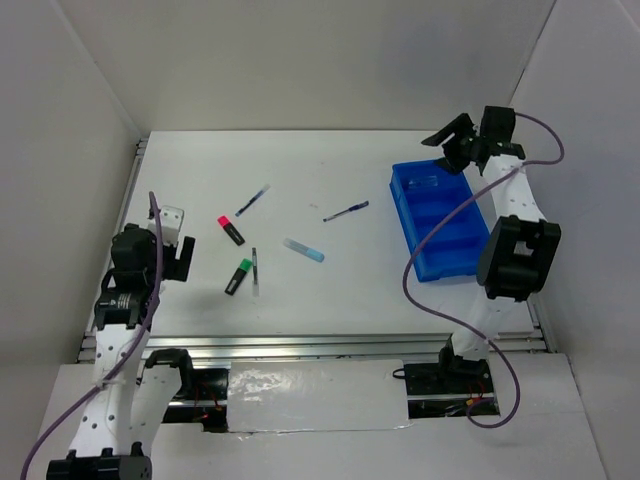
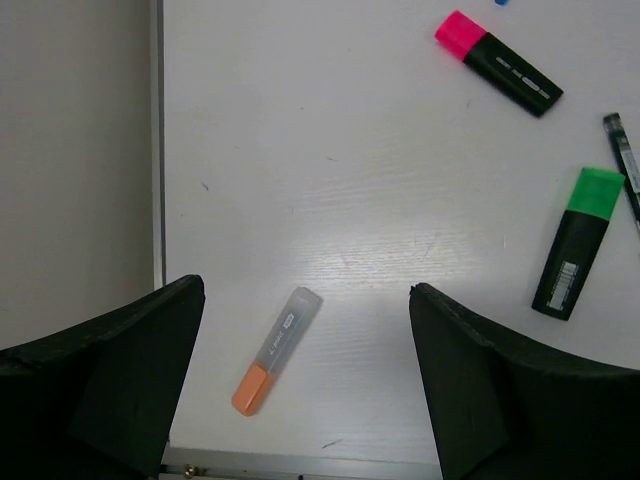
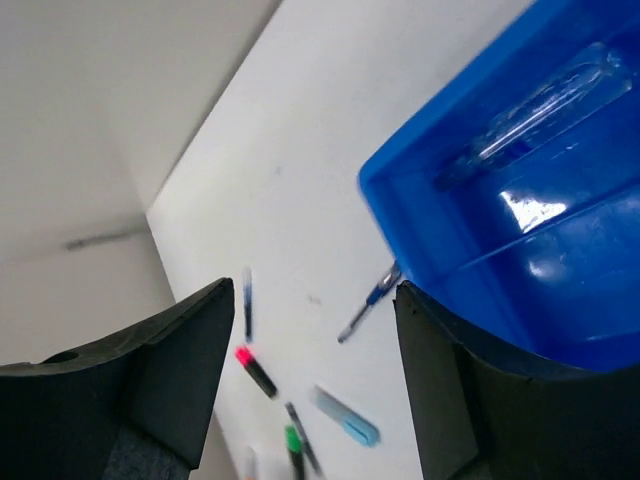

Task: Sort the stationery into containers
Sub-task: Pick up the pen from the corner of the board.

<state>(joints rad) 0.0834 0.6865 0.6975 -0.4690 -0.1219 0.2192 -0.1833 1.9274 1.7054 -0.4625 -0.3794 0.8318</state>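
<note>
- My left end effector [image 2: 305,295] hangs over the left side of the counter [image 1: 330,290], jaws spread wide with nothing between them.
- Right under that gap, a grey marker with an orange cap [image 2: 277,350] lies flat, close to the left edge; neither jaw touches it.
- A black highlighter with a pink cap [image 1: 231,230] lies further in from the left edge, and a black highlighter with a green cap [image 1: 238,277] sits closer to the near edge.
- A slim grey pen [image 1: 255,272] lies just beside the green-capped one, on its right.
- A thin blue pen [image 1: 252,200] rests beyond the pink-capped highlighter, toward the far edge.
- A light-blue marker [image 1: 303,250] lies around the middle of the counter, and a second thin blue pen [image 1: 346,211] lies between it and the tray.
- The blue tray [image 1: 398,195] sits along the right edge, reaching toward the far right corner.
- A clear pen [image 1: 425,183] lies in the tray's farthest compartment; I cannot make out anything in the others.
- My right end effector [image 1: 460,145] hovers above the tray's far end, jaws well apart and holding nothing.
</note>
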